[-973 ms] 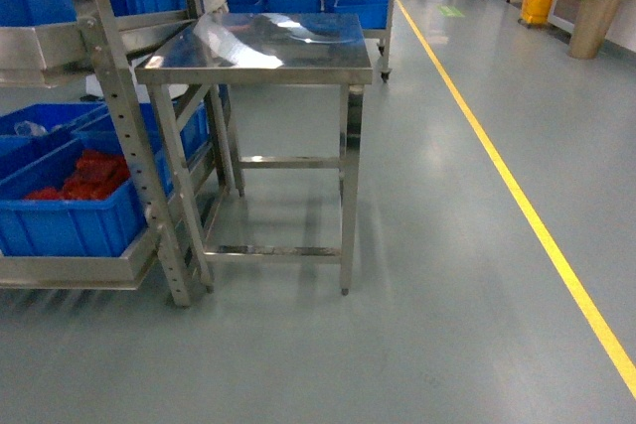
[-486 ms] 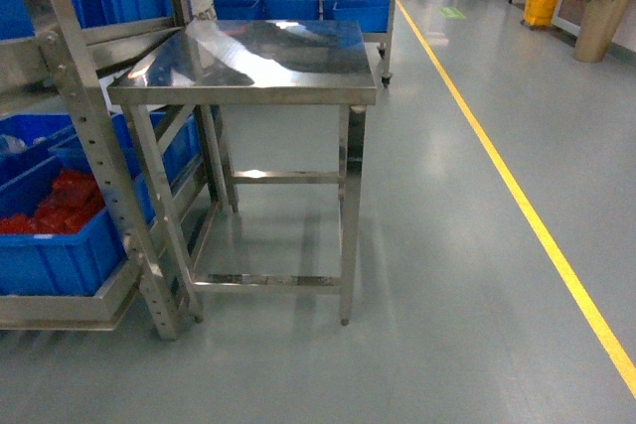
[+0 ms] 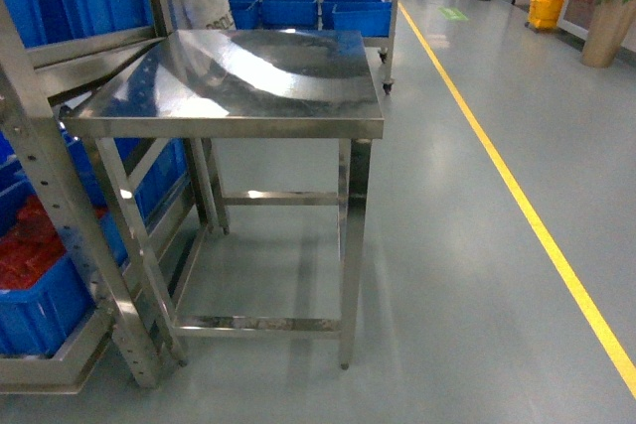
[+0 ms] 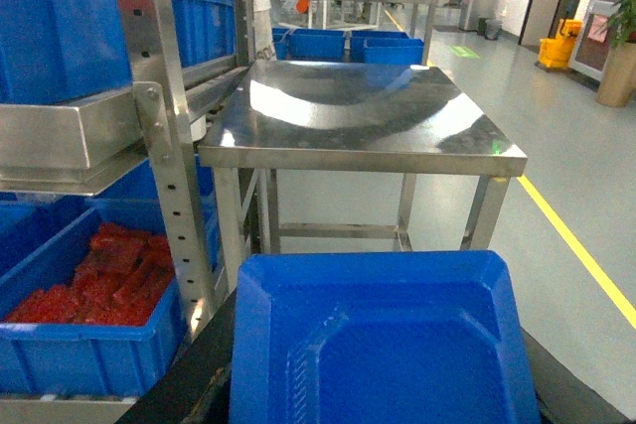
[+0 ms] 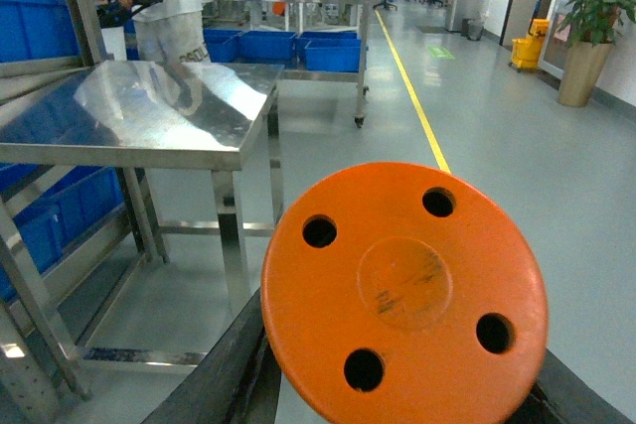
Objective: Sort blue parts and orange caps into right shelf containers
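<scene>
You carry one piece on each arm: the left wrist view is filled at the bottom by a blue part (image 4: 383,340), and the right wrist view by an orange cap (image 5: 407,280) with four holes. Each one seems held in front of its camera, but the fingers themselves are hidden behind the pieces, so I cannot tell if they are clamped or only supporting. The steel table (image 3: 238,81) stands directly ahead, touching the shelf (image 3: 50,186) on the left (its lower crate (image 3: 40,305) holds red pieces). In the head view no arm is visible. The main risk, I think, is the base: if you drive closer, the carried pieces can hit the table edge or the shelf post and slip out. The crate of red pieces is also a trap; a cap dropped there is sorted wrongly.
</scene>
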### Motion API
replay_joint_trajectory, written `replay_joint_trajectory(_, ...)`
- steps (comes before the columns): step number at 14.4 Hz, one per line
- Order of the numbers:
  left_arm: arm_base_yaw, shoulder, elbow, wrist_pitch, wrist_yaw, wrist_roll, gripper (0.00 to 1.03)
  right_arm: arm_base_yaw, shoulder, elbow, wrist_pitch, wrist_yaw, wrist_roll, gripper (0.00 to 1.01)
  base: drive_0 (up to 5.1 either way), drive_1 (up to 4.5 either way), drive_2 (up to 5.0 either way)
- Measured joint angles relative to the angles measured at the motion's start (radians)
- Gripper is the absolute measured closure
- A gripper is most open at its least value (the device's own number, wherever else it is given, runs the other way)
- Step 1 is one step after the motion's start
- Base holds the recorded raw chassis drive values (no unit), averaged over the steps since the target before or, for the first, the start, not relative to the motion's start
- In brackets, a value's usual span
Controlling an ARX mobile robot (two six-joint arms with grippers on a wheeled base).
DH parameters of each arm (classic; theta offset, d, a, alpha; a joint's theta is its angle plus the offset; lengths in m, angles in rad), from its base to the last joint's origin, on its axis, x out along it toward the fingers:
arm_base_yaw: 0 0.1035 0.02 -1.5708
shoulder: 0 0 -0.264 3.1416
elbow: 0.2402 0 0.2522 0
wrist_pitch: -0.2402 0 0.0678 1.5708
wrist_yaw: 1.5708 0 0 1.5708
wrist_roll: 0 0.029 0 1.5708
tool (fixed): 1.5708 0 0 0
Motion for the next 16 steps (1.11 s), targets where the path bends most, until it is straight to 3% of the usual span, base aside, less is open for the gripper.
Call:
replay_joint_trajectory(2,0.0,0.0,0.0,0.0,0.001,0.0,0.6,0.0,0.0,0.0,-0.004,0.0,0.0,0.59,0.0,2.09,-2.1)
replay_joint_trajectory(16,0.0,0.0,0.0,-0.001,0.002,0.0,0.6,0.0,0.0,0.0,-0.004,0.002,0.0,0.59,-4.8,2.09,3.0)
